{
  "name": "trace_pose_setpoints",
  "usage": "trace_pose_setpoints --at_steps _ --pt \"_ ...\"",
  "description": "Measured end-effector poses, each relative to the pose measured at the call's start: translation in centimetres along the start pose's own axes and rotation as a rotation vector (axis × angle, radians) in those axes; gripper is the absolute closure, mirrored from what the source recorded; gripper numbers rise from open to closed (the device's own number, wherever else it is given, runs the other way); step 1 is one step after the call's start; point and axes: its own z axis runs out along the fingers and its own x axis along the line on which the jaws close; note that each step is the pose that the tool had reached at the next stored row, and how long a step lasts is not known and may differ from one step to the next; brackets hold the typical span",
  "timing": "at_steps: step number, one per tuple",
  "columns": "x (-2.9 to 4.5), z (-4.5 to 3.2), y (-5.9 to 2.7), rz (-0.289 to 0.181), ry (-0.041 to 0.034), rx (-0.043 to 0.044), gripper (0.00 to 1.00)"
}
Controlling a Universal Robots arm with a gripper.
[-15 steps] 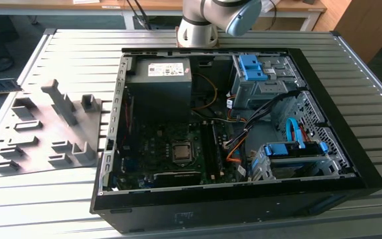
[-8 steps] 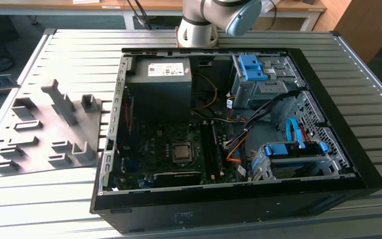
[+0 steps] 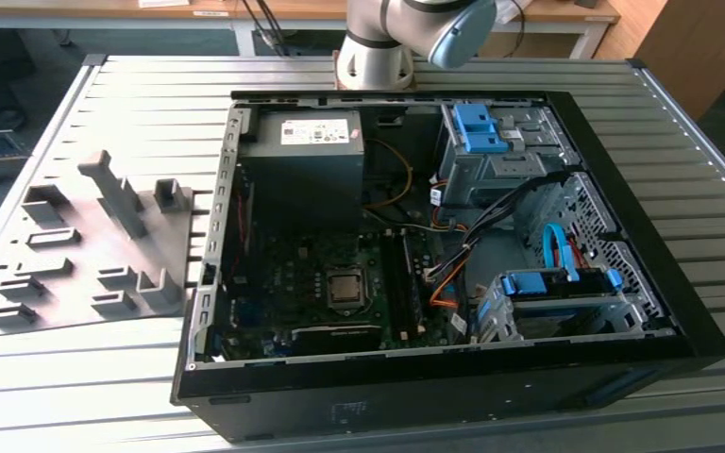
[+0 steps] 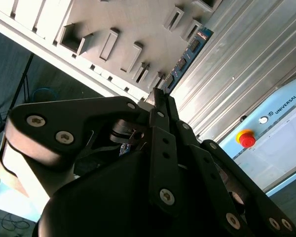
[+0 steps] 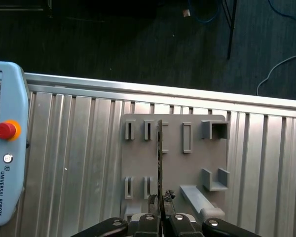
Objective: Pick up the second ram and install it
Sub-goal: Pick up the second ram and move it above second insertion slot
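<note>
First wrist view: gripper (image 5: 161, 210) clamps ram (image 5: 160, 153) edge-on over tray (image 5: 175, 165); second wrist view shows its flat side; exterior view, case (image 3: 400, 401) mid-frame.

The arm (image 3: 369, 47) is a smooth silver-grey tube with a pale blue joint cap (image 3: 463, 33), and the gripper (image 4: 160, 96) is matte black, built from flat angular link plates fastened with round silver screws (image 4: 166, 196).

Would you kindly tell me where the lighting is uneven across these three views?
Exterior view: the table slats are bright, while the case interior sits in shadow. Second wrist view: glare streaks the slats beside the ram; the gripper is a dark mass. First wrist view: even light on the holder, dark floor beyond.
</note>
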Motion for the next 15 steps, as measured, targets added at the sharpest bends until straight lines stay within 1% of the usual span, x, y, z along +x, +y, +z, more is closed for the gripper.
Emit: trace_pose_setpoints --at_steps 15 --pt "-0.08 -2.05 0.05 0.0 -0.0002 0.0001 0.86"
